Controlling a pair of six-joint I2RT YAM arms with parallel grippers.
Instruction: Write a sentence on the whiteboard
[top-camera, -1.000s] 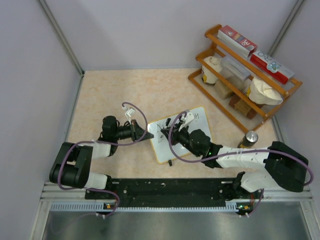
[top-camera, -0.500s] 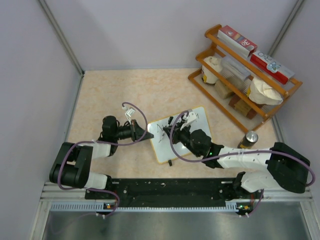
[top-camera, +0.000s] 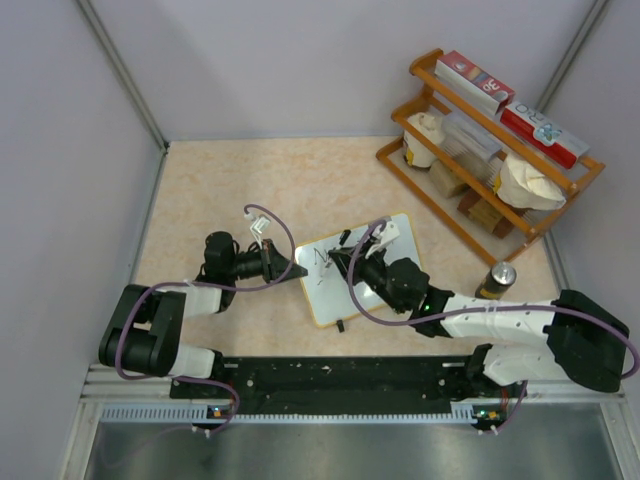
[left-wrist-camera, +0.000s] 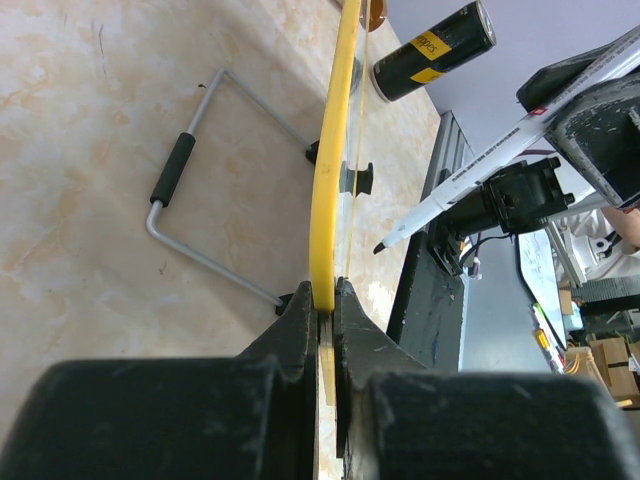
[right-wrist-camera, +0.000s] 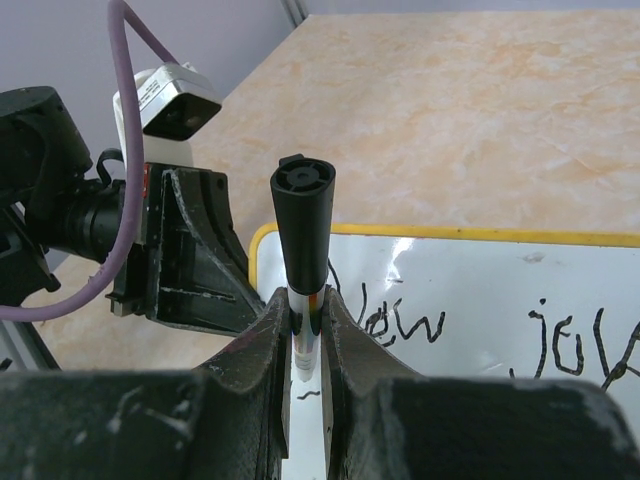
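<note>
1. Whiteboard (top-camera: 322, 295): a small rectangular board with a glossy white face, rounded corners and a thin frame that looks tan from above and yellow (left-wrist-camera: 325, 190) in the wrist views. It lies at the middle of the table, between the two arms, with its long side running diagonally. Black handwritten strokes cross the face (right-wrist-camera: 480, 300). A bent wire stand (left-wrist-camera: 200, 190) with a black foam sleeve sits behind it.

2. Left gripper (left-wrist-camera: 322, 300): matte black fingers pressed together on the board's left edge, pinching the frame.

3. Right gripper (right-wrist-camera: 303, 330): scuffed black fingers clamped on a marker (right-wrist-camera: 303, 215), which has a ribbed black rear cap. From the left wrist view its barrel (left-wrist-camera: 460, 180) is white with a dark tip angled toward the board. Whether the tip touches the surface cannot be told.

4. Table (top-camera: 230, 180): a smooth top in beige marbled laminate.

5. Can (top-camera: 497, 278): a black cylinder with a yellow label and metal top, standing right of the board.

6. Rack (top-camera: 405, 160): two tiers of orange-brown wood at the far right corner, holding red-and-white boxes and cream-coloured items.

Change over the past second: the right gripper has shifted slightly up and to the right, and its forearm now lies flatter, with the elbow further right. The board, left gripper, can and rack are unmoved.
</note>
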